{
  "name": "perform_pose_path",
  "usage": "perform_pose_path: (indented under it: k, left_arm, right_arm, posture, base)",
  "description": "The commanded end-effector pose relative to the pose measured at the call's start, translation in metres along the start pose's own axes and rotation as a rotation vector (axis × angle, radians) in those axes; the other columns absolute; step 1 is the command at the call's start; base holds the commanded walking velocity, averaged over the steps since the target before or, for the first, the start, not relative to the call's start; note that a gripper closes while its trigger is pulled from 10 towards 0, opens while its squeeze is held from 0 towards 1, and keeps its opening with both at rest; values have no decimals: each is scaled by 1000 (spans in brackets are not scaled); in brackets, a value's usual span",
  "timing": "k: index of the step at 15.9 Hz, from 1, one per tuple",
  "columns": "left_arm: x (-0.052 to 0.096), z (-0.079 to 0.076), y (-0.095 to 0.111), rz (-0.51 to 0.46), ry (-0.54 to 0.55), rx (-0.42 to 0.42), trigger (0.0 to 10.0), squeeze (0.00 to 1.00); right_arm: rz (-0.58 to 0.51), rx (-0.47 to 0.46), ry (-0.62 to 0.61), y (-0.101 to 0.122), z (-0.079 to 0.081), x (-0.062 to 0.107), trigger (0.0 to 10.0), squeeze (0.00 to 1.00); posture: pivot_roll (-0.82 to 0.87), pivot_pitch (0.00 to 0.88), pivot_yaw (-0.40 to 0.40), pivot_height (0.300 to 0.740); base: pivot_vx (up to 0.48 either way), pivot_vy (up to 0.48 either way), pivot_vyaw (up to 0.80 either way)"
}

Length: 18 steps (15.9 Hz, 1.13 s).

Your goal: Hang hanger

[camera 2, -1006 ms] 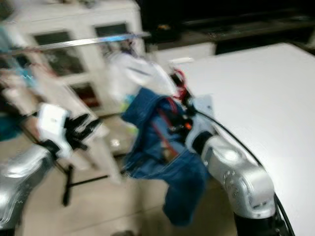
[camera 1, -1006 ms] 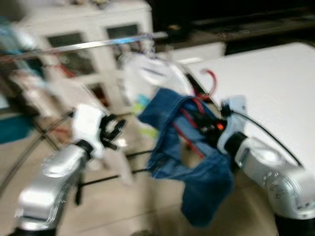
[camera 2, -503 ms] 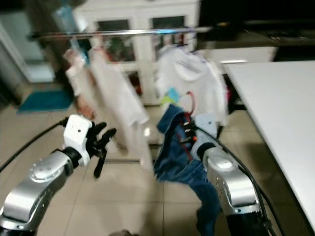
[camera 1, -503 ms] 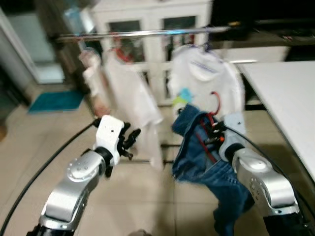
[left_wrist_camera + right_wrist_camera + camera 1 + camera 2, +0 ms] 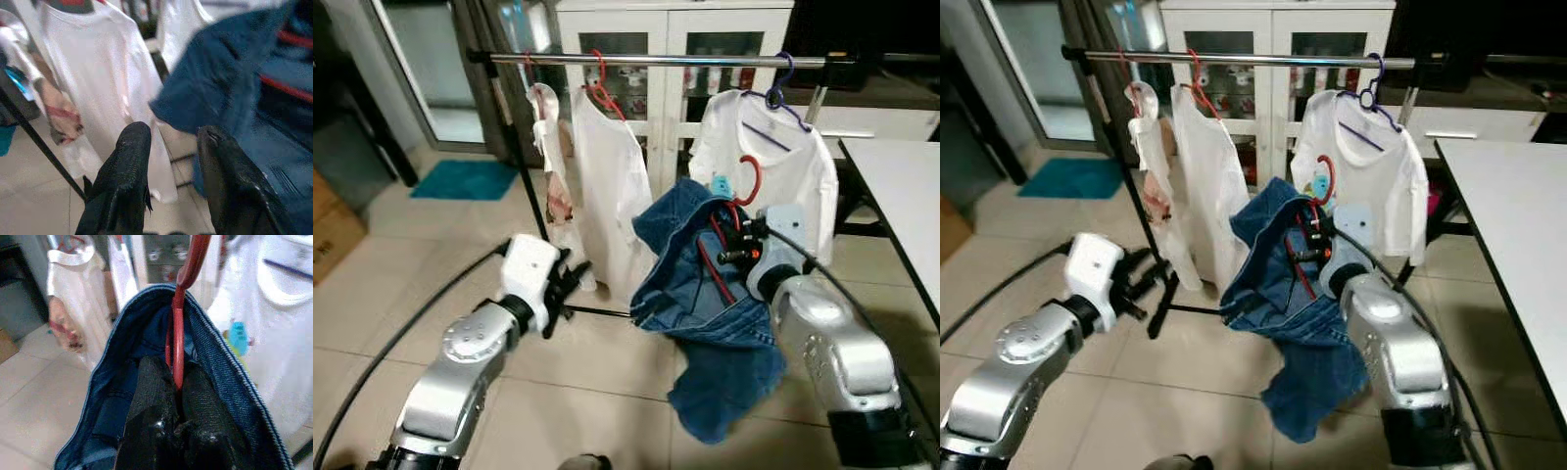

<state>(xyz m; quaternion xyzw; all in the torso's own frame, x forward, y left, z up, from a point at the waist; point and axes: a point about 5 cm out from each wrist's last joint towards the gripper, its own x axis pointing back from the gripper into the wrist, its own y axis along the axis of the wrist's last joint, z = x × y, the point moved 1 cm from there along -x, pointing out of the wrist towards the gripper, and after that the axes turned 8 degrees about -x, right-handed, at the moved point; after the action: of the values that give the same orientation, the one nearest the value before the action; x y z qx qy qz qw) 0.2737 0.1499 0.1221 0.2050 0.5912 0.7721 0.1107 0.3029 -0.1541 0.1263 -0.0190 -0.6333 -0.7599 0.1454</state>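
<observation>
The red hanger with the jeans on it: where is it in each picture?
Left eye view: red hanger right of centre, above the jeans.
Right eye view: near centre.
Left wrist view: red strips across the denim.
Right wrist view: centre, between the fingers.
Shared landmark: white T-shirt.

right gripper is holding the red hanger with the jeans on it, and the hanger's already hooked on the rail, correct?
Not hooked yet. In the left eye view the red hanger with the jeans sits in the right gripper, its hook well below the rail. The grip itself is right: fingers shut on the hanger in the right wrist view.
</observation>
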Motion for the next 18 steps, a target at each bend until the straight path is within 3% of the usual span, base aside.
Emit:
perform_pose_path:
  k: [1,6,18]
  left_arm:
    - [-4,10,1,-4,74,-9,10000,0]
    - [-10,18,7,-30,98,45,10000,0]
    - [-12,15,7,-32,86,45,10000,0]
  right_arm:
    - [-82,-15,-23,9,0,4,10000,0]
    - [-109,-208,-37,5,-1,-1,10000,0]
    - [-127,-161,7,12,7,-8,10000,0]
  posture:
    - [-67,0,66,740]
    - [-53,0,81,740]
    - [-43,0,75,740]
  base:
    - [0,0,0]
    - [122,0,0]
    - [349,0,0]
